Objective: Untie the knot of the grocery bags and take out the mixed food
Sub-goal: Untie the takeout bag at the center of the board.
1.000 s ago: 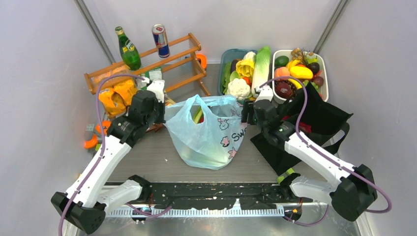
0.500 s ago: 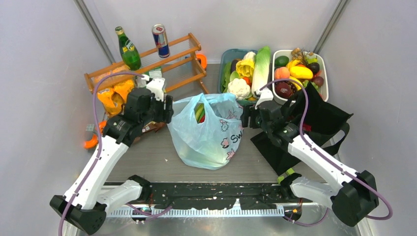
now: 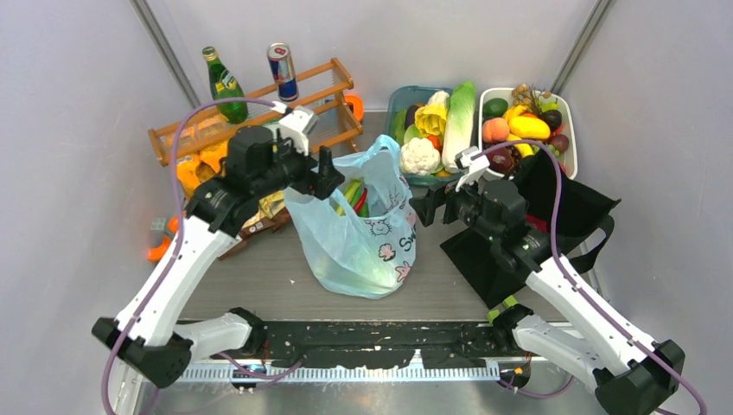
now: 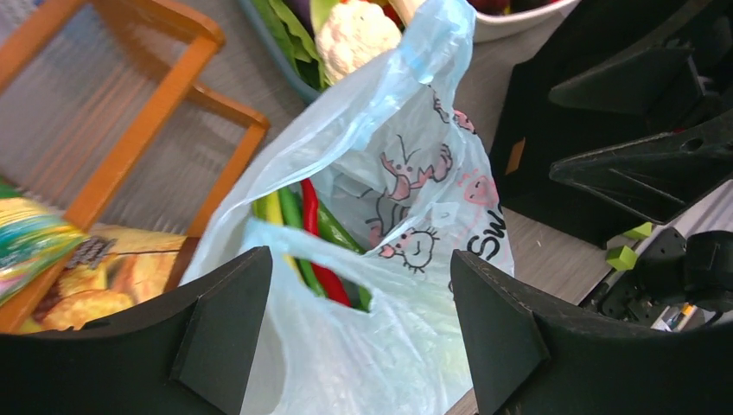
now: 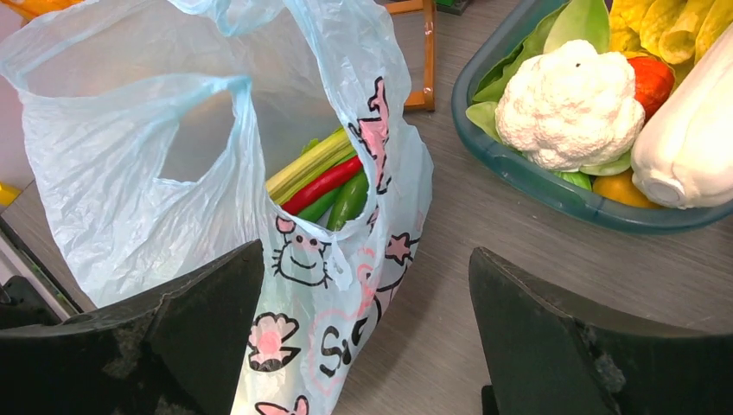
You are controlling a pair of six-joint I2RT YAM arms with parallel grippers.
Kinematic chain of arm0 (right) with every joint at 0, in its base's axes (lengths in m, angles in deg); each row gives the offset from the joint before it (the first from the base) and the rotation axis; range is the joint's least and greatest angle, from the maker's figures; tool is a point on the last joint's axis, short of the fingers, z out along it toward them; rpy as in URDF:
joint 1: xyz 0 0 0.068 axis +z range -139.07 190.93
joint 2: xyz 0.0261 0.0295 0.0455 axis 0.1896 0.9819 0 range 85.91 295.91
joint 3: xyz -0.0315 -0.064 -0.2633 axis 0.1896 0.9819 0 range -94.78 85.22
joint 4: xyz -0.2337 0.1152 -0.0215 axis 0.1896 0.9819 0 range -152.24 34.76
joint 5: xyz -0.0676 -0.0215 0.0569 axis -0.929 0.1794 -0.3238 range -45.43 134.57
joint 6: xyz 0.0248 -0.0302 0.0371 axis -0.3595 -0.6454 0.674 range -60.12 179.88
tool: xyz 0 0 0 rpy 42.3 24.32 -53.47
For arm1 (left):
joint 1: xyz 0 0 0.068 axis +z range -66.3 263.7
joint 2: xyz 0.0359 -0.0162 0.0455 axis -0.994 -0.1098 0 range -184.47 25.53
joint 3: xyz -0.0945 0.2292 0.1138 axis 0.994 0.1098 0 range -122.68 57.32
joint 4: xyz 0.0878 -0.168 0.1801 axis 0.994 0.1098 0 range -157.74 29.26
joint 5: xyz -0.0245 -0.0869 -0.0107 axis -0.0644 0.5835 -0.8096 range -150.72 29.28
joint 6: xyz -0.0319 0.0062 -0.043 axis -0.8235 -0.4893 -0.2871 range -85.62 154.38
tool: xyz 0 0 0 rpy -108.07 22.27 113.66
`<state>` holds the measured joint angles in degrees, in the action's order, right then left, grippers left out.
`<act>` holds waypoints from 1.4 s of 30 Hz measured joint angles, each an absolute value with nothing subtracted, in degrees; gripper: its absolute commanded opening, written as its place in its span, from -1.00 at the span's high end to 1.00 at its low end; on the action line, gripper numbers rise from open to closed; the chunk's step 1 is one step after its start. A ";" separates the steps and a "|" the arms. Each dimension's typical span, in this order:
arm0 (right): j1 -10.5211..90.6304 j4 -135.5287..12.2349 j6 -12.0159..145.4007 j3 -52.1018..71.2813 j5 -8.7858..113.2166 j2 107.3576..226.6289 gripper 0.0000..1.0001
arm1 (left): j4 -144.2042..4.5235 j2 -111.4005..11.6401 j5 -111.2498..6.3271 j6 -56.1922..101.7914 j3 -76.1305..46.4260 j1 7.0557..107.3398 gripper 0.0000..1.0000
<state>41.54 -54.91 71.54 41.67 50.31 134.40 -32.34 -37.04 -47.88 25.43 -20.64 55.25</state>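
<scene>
Blue bag (image 3: 359,238): upright at the middle of the table (image 3: 259,277), between the two arms. No knot is seen on it. Its handle loops (image 5: 246,156) are apart and the mouth gapes upward, so untying of this bag is judged done. Emptying is not yet begun: long vegetables (image 5: 324,184), red, green and pale yellow-green, are seen inside through the mouth.

Black bag (image 3: 562,207): slumped to the right of the blue one, behind the right arm. Whether its straps are knotted cannot be told, nor what it holds. It is counted as work remaining.

Left end effector (image 4: 359,277): fingers spread wide at the left rim of the blue bag. The space between them is empty and nothing is pinched.

Right end effector (image 5: 363,259): fingers spread wide just to the right of the blue bag, facing its printed side. Nothing is gripped.

Containers noted:
- Teal bin (image 3: 391,112), far side, right of centre: a cauliflower (image 3: 420,156), leafy greens, a long white cabbage (image 3: 461,117) and some yellow and red pieces.
- White bin (image 3: 572,147), far right, touching the teal one: mixed fruit.
- Wooden rack (image 3: 259,112), far left: a green bottle (image 3: 223,86) and a can (image 3: 281,73) stand at its far rail. Orange snack packets (image 3: 194,173) lie against its left end.

Estimate: one bag opened, nothing lifted out, second bag unassessed. Less than half of the task is judged complete.
</scene>
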 measured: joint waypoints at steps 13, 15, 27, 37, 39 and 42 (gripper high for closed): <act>41.54 -57.84 71.98 39.71 53.90 138.18 -0.91 | -28.91 -48.73 -53.19 25.39 -22.23 49.17 -0.54; 41.54 -59.11 72.50 39.77 54.92 138.18 -0.91 | -27.99 -49.98 -55.68 25.65 -22.23 47.93 -0.53; 48.42 -62.14 72.24 39.90 56.52 138.31 -0.90 | -25.39 -54.18 -65.72 25.84 -16.11 42.51 -0.48; 51.79 -64.48 73.59 40.14 56.50 143.63 -0.86 | -28.10 -54.26 -66.29 23.35 -8.13 42.29 0.16; 52.05 -64.48 73.75 40.17 56.39 143.95 -0.86 | -29.24 -54.26 -65.80 22.48 -6.93 42.29 0.37; 52.53 -64.55 73.72 40.17 55.58 144.04 -0.86 | -30.44 -54.22 -65.10 21.32 -5.49 42.27 0.76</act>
<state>52.53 -64.55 73.72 40.17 55.58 144.04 -30.44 -54.22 -65.10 21.32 -5.49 42.27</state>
